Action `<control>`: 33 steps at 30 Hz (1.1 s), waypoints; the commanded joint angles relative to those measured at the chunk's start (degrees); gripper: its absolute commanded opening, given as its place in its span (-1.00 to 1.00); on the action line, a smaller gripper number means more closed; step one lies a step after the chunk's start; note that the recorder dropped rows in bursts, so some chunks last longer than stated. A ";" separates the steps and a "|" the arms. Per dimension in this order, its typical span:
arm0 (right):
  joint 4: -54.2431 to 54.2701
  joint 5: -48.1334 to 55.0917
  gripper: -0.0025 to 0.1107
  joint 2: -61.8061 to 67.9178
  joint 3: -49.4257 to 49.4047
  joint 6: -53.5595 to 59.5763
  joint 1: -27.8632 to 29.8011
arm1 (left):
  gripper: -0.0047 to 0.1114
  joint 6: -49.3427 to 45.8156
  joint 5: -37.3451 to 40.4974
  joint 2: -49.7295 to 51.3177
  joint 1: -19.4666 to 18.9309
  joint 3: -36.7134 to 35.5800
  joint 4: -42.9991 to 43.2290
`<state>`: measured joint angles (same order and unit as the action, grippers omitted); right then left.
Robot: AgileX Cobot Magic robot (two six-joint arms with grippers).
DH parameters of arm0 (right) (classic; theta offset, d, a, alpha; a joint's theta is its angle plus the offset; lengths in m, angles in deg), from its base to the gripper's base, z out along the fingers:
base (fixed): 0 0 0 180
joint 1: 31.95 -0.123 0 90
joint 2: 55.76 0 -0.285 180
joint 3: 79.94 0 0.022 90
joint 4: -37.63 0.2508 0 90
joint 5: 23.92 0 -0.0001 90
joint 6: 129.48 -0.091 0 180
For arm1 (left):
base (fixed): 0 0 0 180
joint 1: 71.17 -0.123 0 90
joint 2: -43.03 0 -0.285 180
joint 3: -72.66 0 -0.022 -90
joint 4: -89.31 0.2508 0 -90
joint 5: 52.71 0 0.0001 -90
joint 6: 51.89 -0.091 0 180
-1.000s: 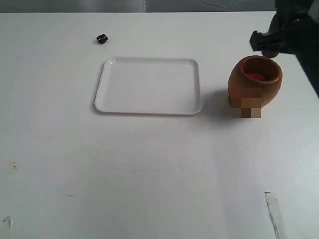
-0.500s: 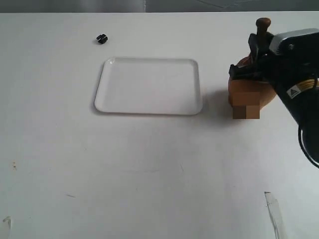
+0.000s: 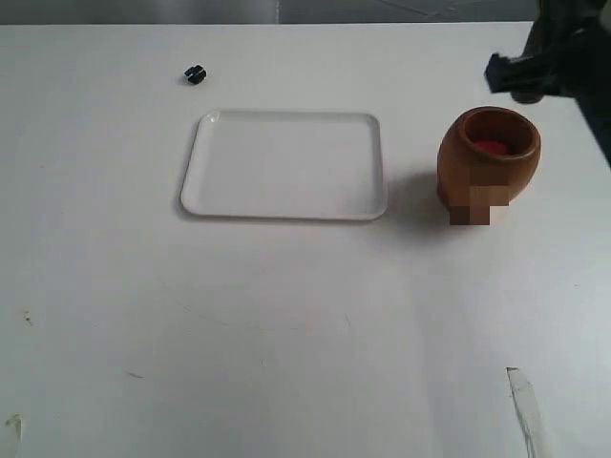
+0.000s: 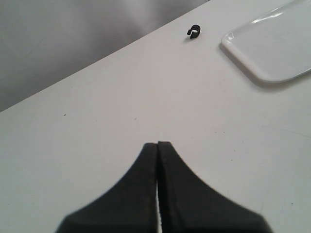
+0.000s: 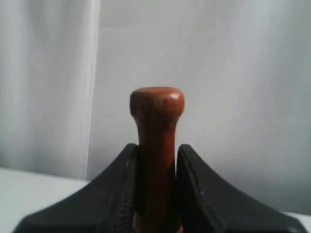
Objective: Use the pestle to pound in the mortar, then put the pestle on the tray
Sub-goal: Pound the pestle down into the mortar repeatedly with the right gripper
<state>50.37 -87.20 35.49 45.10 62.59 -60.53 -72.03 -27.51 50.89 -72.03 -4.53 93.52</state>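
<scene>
The white table [image 3: 286, 334] I work over carries the white tray [image 3: 286, 216] flat in its far half, about midway between the side edges. The wooden mortar [image 3: 487, 162] stands upright toward the right edge, apart from the tray. A small black clip [image 3: 195, 73] lies near the far edge, and a pale strip [image 3: 523, 405] lies by the near right corner.

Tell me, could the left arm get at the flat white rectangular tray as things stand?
Probably yes: only white tabletop lies between the shut left hand and the tray; the small black clip sits aside.
</scene>
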 commanded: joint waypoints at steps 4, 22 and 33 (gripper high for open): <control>-1.14 -6.68 -0.96 20.46 -0.13 -3.39 0.01 | -0.92 0.47 -0.17 -0.07 0.44 -0.03 -0.42; -1.93 -3.82 -0.96 -10.04 -0.13 1.30 0.01 | -0.92 0.47 -0.17 -0.07 0.44 -0.03 -0.42; -1.94 -6.68 -0.96 26.08 -0.13 -3.08 0.01 | -0.92 0.47 -0.17 -0.07 0.44 -0.03 -0.42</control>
<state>48.70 -95.62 56.68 45.49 61.44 -60.53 -72.03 -27.51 50.89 -72.03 -4.53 93.52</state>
